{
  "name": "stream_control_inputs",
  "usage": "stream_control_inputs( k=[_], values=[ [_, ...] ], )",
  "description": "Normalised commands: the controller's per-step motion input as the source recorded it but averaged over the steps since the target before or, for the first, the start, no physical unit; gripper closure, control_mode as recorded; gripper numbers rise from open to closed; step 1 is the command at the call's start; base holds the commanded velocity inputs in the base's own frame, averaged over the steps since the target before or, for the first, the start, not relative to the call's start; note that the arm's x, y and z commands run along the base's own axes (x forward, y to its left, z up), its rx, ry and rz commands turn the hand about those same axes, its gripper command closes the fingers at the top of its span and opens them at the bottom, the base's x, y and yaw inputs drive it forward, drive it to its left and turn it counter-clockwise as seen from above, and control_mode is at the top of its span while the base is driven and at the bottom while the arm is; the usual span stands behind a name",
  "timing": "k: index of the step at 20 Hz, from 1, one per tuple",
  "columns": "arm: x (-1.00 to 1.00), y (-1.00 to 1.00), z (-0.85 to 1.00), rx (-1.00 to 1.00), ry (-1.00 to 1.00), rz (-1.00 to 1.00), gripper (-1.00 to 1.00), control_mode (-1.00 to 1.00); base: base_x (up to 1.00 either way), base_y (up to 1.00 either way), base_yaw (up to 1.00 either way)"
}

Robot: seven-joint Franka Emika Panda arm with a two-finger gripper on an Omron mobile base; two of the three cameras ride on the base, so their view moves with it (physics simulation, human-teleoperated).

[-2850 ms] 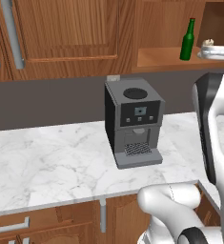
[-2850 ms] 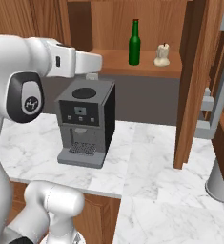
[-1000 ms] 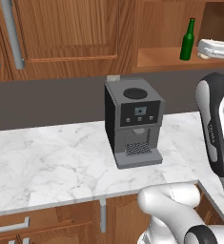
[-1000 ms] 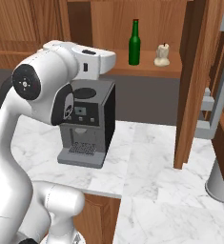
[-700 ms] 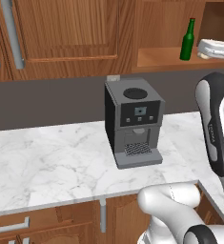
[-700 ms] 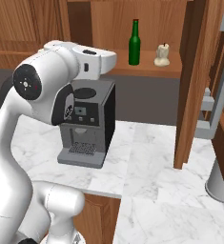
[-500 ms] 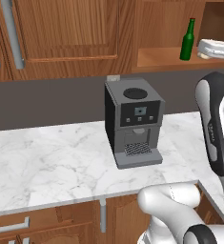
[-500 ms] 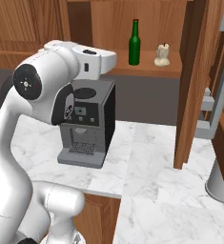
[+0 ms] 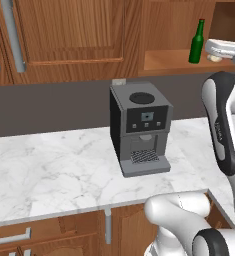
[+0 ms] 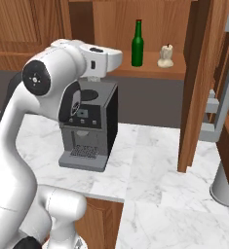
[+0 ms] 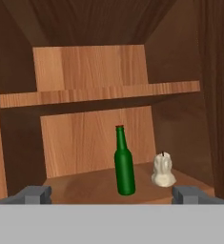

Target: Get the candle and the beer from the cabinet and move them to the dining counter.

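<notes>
The claw (image 11: 111,194) gapes wide and empty, facing the cabinet (image 11: 85,71). Inside stand the beer (image 11: 124,164) and, beside it, the candle (image 11: 163,170).

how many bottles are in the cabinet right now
1. The beer stands upright on the cabinet's lower shelf, just beside the candle, apart from it. The shelf above looks bare, though its top surface is hidden.

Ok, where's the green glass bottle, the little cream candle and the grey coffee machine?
green glass bottle (image 11: 125,171): hand view, on its body.
little cream candle (image 11: 163,172): hand view, on its waxy middle.
grey coffee machine (image 9: 141,131): left base view, on its front panel.
</notes>
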Motion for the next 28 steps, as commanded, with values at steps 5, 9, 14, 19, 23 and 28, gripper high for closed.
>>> stream_control_inputs(
  k=[5, 9, 14, 19, 23, 28],
  values=[
    [0.17, 0.00, 0.00, 0.00, 0.00, 0.00, -1.00, -1.00, 0.00, 0.00, 0.00],
    [0.18, 0.00, 0.00, 0.00, 0.00, 0.00, -1.00, -1.00, 0.00, 0.00, 0.00],
    [0.13, -0.01, 0.00, 0.00, 0.00, 0.00, -1.00, -1.00, 0.00, 0.00, 0.00],
    [0.14, -0.01, 0.00, 0.00, 0.00, 0.00, -1.00, -1.00, 0.00, 0.00, 0.00],
    [0.12, -0.01, 0.00, 0.00, 0.00, 0.00, -1.00, -1.00, 0.00, 0.00, 0.00],
    [0.10, -0.01, 0.00, 0.00, 0.00, 0.00, -1.00, -1.00, 0.00, 0.00, 0.00]
  ],
)
